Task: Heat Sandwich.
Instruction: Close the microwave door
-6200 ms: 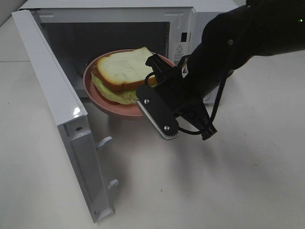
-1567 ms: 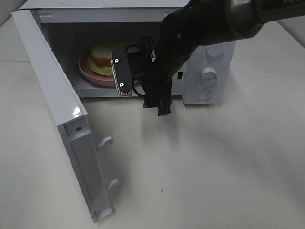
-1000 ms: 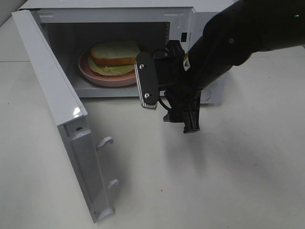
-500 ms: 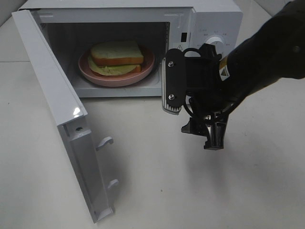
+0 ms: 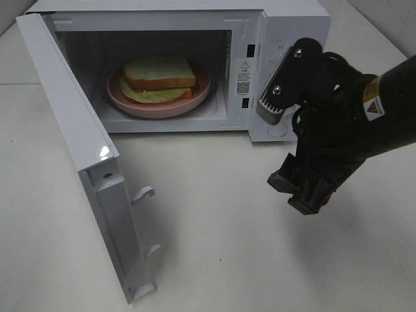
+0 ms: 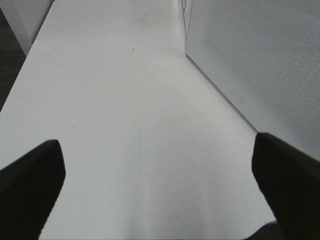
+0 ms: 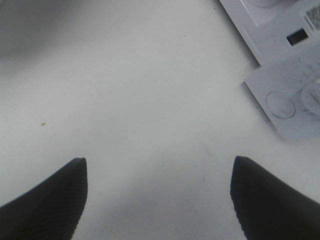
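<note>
The microwave (image 5: 286, 26) stands at the far side of the white table (image 5: 214, 253) with its door (image 5: 71, 136) swung wide to the left. Inside the cavity lies 1 pink plate (image 5: 162, 109), and on it rests the sandwich (image 5: 159, 73): 2 pale slices with green lettuce showing below.

The right gripper (image 7: 157, 165) hangs over the bare table with its jaws spread wide and nothing between them. From above, 1 ridged finger (image 5: 281, 83) shows in front of the control panel. The left gripper (image 6: 155, 150) is likewise wide apart and empty, low over the table.

Half a second ago the right gripper was closer to the cavity mouth; it has since drawn back to the right. Plate and sandwich have not shifted.
</note>
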`<state>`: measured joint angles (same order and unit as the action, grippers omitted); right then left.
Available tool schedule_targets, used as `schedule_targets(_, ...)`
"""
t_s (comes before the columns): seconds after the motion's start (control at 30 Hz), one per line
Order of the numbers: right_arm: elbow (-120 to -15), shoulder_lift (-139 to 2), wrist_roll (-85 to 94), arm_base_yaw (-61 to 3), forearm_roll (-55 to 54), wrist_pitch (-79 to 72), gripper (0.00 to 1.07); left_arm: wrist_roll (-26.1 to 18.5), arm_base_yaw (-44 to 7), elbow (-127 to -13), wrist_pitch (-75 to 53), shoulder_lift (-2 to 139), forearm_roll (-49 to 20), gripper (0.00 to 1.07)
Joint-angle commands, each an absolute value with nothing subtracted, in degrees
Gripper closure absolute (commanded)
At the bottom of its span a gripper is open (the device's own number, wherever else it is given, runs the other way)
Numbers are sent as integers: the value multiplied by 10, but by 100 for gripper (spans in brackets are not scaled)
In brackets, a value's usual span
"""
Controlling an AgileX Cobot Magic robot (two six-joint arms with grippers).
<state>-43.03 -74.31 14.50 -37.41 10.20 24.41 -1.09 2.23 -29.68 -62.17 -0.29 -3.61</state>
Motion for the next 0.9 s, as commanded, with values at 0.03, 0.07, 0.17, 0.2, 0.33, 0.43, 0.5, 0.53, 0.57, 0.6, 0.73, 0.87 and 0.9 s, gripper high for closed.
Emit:
schedule_targets(0.03, -427, -710, 72, -375, 101, 285, 31, -9, 23, -296, -614, -15, -34, 10)
schedule_targets(0.07, -427, -693, 40, -375, 101, 303, 31, -9, 23, -296, -614, -15, -34, 10)
schedule_targets(0.17, -427, -676, 17, -375, 101, 319, 31, -9, 23, -296, -614, -15, -34, 10)
schedule_targets(0.2, -427, -658, 0, -375, 101, 336, 31, -9, 23, -296, -614, -15, -34, 10)
schedule_targets(0.33, -427, -629, -20, -375, 101, 365, 31, -9, 23, -296, -614, -15, -34, 10)
schedule_targets(0.43, -427, -588, -40, -375, 101, 404, 31, -9, 23, -296, -614, -15, -34, 10)
schedule_targets(0.5, -427, -577, -43, -375, 101, 415, 31, -9, 23, -296, -614, -15, -34, 10)
schedule_targets(0.53, -427, -557, -46, -375, 101, 440, 31, -9, 23, -296, -614, -15, -34, 10)
schedule_targets(0.57, -427, -546, -47, -375, 101, 454, 31, -9, 23, -296, -614, -15, -34, 10)
schedule_targets(0.6, -427, -546, -47, -375, 101, 454, 31, -9, 23, -296, -614, -15, -34, 10)
schedule_targets(0.73, -427, -489, -47, -375, 101, 517, 31, -9, 23, -296, -614, -15, -34, 10)
schedule_targets(0.87, -427, -452, -47, -375, 101, 571, 31, -9, 23, -296, -614, -15, -34, 10)
schedule_targets(0.9, -427, -443, -47, -375, 101, 586, 31, -9, 23, -296, -614, -15, -34, 10)
